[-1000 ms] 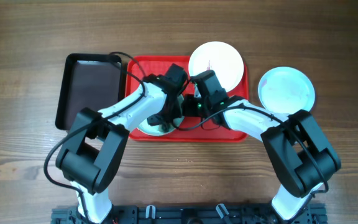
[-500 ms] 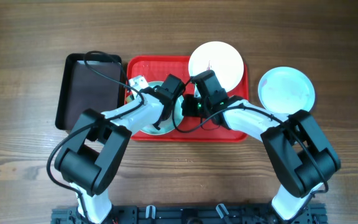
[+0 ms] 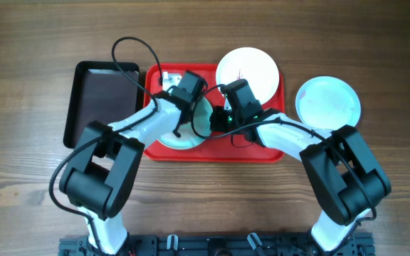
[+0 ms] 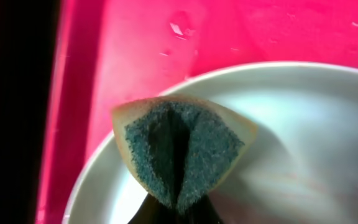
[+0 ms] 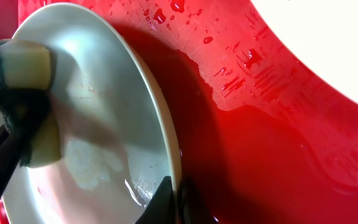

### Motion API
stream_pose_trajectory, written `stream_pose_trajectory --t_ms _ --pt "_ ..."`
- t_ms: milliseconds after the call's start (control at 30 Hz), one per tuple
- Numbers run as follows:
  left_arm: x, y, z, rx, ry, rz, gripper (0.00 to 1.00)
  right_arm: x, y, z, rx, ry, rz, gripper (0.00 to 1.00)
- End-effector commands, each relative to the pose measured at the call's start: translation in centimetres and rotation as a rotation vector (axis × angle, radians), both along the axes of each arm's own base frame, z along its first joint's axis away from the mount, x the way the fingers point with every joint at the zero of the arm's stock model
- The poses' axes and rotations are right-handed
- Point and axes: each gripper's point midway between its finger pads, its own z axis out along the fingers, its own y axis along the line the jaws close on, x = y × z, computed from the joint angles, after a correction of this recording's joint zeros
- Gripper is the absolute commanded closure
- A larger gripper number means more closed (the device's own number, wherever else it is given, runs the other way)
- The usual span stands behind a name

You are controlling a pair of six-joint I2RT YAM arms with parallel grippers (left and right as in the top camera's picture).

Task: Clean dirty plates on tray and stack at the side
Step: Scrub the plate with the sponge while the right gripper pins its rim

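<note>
A pale mint plate (image 3: 184, 136) stands tilted on its edge in the left half of the red tray (image 3: 219, 153). My right gripper (image 5: 173, 200) is shut on the rim of this plate (image 5: 104, 106). My left gripper (image 4: 179, 208) is shut on a folded green-and-yellow sponge (image 4: 182, 152), pressed against the plate's inner face (image 4: 291, 130) near its rim. The sponge (image 5: 27, 68) sits at the plate's upper left in the right wrist view. A white plate (image 3: 246, 71) with a thin red smear lies flat at the tray's far right. Another pale plate (image 3: 327, 103) rests on the table, right of the tray.
A narrow black tray (image 3: 102, 99) lies just left of the red tray. Water pools and droplets cover the red tray floor (image 5: 260, 137). Both arms reach in over the red tray from either side, and a black cable (image 3: 130, 53) loops over the black tray.
My left gripper has carried the sponge across the tilted plate toward the tray's far left, and more of the plate shows. The right gripper has kept its hold on the rim.
</note>
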Motion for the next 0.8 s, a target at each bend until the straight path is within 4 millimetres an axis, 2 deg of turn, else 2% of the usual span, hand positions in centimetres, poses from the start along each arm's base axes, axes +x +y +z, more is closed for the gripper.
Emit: stream_pose_trajectory --t_ms 0,133,233,333,500,600,700,767 --pt "-5.7 -3.9 -5.6 -0.27 0.351 -0.132 0.96 -0.1 0.0 -0.8 -0.017 0.011 0.014 0.96" --pt "-6.4 -5.7 -4.7 -0.488 0.437 -0.125 0.96 -0.2 0.0 -0.8 -0.016 0.012 0.014 0.96" --pt "-7.0 -8.2 -3.2 -0.719 0.498 -0.146 0.96 -0.1 0.0 -0.8 -0.015 0.012 0.014 0.96" --pt "-6.9 -10.1 -1.7 -0.878 0.516 -0.185 0.96 -0.2 0.1 -0.8 -0.013 0.013 0.016 0.96" --pt "-5.7 -11.1 -1.0 -0.924 0.459 -0.231 0.96 -0.2 0.1 -0.8 -0.011 0.015 0.018 0.96" --pt "-4.4 -10.2 -1.7 -0.864 0.41 -0.17 0.96 -0.2 0.1 -0.8 -0.011 0.015 0.018 0.96" --pt "-3.0 -7.5 -3.3 -0.713 0.346 -0.01 0.96 -0.2 0.1 -0.8 -0.011 0.016 0.018 0.96" --pt "-2.1 -4.7 -4.3 -0.587 0.291 0.124 0.96 -0.2 0.1 -0.8 -0.011 0.016 0.018 0.96"
